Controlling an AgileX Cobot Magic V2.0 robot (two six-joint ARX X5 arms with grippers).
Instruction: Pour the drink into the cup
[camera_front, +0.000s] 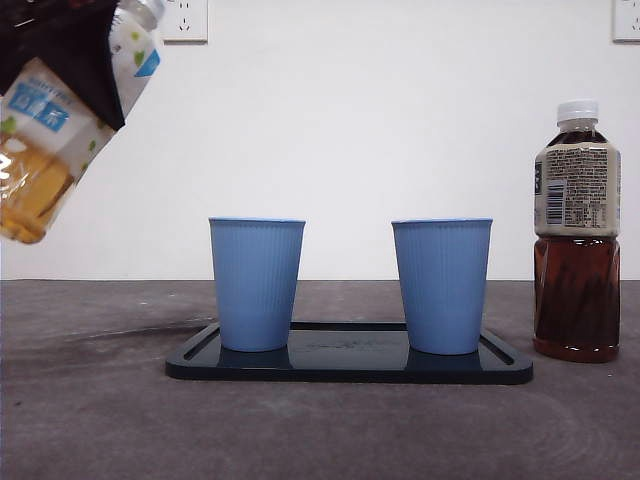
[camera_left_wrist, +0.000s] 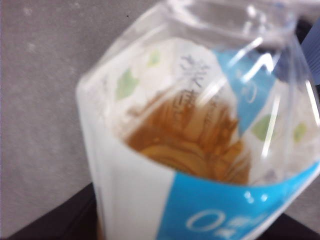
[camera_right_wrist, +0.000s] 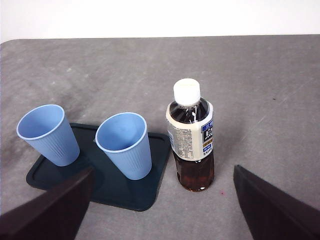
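In the front view, a clear bottle of amber tea (camera_front: 45, 150) with a white, blue and green label hung tilted at ten o'clock, cap toward the top, held aloft by the dark left pincer (camera_front: 70, 45) well above the grey bench (camera_front: 90, 400). Two empty ribbed blue cups, one left (camera_front: 256, 283) and one right (camera_front: 442, 285), stood upright on a dark tray (camera_front: 350, 362); a capped dark tea bottle (camera_front: 577, 232) stood at three o'clock beside the tray. The left wrist view was filled by the pinched bottle (camera_left_wrist: 200, 150), amber liquid pooled inside. In the right wrist view, the right pincer (camera_right_wrist: 162, 200) was spread wide, hovering near the dark bottle (camera_right_wrist: 190, 135) and cups.
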